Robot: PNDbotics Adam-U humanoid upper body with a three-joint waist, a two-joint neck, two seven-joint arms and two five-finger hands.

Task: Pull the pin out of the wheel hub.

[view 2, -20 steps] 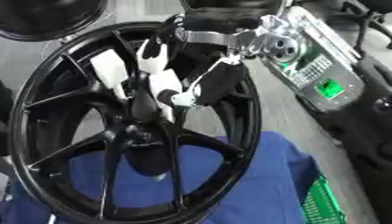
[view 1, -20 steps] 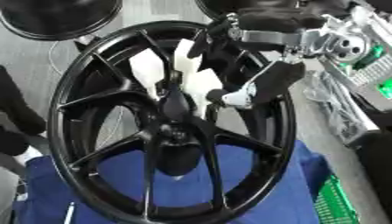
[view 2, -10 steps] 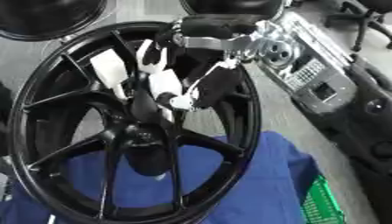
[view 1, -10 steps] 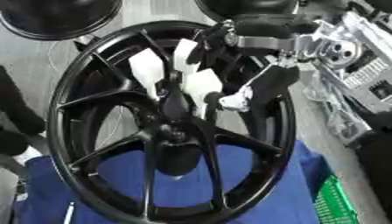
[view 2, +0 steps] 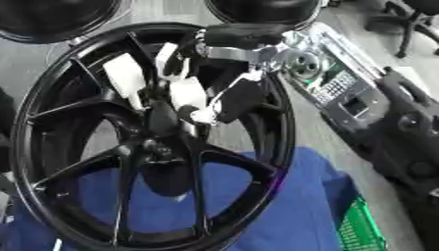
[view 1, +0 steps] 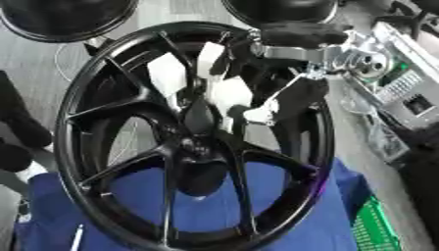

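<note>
Large black spoked alloy wheel hub [view 1: 193, 142] on blue cloth [view 1: 206, 211]. Right hand [view 1: 231, 93] over centre, white-tipped fingers [view 2: 184, 95] curled, apparently at white blocks beside dark pin [view 1: 199, 115]; contact unclear. Left hand unseen.

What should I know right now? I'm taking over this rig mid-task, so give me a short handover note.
Right hand: reaching in from the upper right, fingers at the white blocks beside the dark pin at the middle of the wheel hub.
Left hand: not in view.
The black wheel lies on a blue cloth.
Done: hand at the white blocks beside the pin.
Left: I cannot tell whether the pin is free; finish pulling it out.
</note>
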